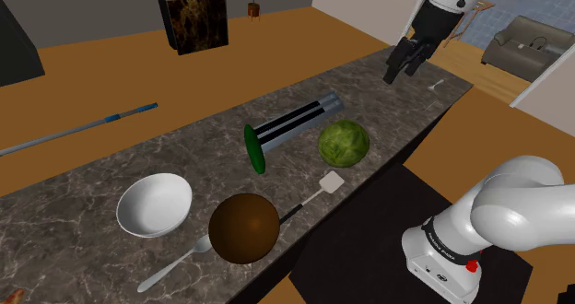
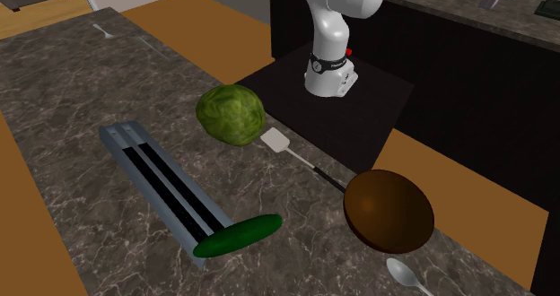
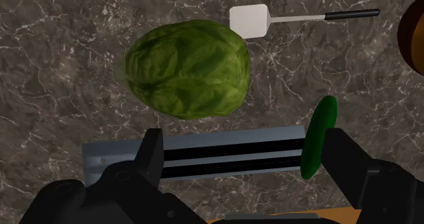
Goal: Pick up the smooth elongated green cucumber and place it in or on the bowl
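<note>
- The all-black two-finger gripper hangs above the grey bar on the dark grey marbled stone table, up high and well apart from everything on it, and a small silver fork lies near the table's far end.
- Its fingers stand wide apart with nothing between them, so the gripper is open.
- The smooth elongated dark green cucumber lies flat on the table, across one end of a flat grey bar with two black stripes and touching it.
- In the wrist view the cucumber shows just ahead of one finger, and the bar runs between the two fingers.
- A round leafy green cabbage sits just beside the bar, on the side toward the robot's stand.
- A round white bowl stands upright on the shoulder view's left, near the cucumber but apart from it.
- A round glossy brown bowl sits beside the white bowl, closer to the table's edge.
- A white-bladed spatula with a thin black handle lies between the cabbage and the brown bowl, its handle reaching the brown bowl.
- A silver spoon lies just beside the brown bowl.
</note>
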Robot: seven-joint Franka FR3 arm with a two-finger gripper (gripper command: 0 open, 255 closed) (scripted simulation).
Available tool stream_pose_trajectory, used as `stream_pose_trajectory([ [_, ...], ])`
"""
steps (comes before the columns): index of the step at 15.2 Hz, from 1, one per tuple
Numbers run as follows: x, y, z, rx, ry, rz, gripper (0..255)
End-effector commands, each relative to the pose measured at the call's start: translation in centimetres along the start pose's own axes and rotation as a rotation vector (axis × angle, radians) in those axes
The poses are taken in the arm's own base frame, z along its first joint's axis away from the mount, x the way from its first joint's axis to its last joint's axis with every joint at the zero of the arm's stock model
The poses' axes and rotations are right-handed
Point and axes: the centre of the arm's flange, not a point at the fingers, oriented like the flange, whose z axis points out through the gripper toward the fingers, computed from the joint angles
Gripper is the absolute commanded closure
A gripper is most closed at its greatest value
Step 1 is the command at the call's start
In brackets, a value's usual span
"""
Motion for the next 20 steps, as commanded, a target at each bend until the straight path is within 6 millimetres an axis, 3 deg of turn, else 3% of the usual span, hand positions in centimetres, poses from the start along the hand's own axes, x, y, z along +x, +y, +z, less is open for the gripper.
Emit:
stream_pose_trajectory([
  [1, 0.0, 0.0, 0.0, 0.0, 0.0, 0.0, 0],
  [20, 8.0, -12.6, 19.3, 0.036, 0.085, 0.159, 0],
])
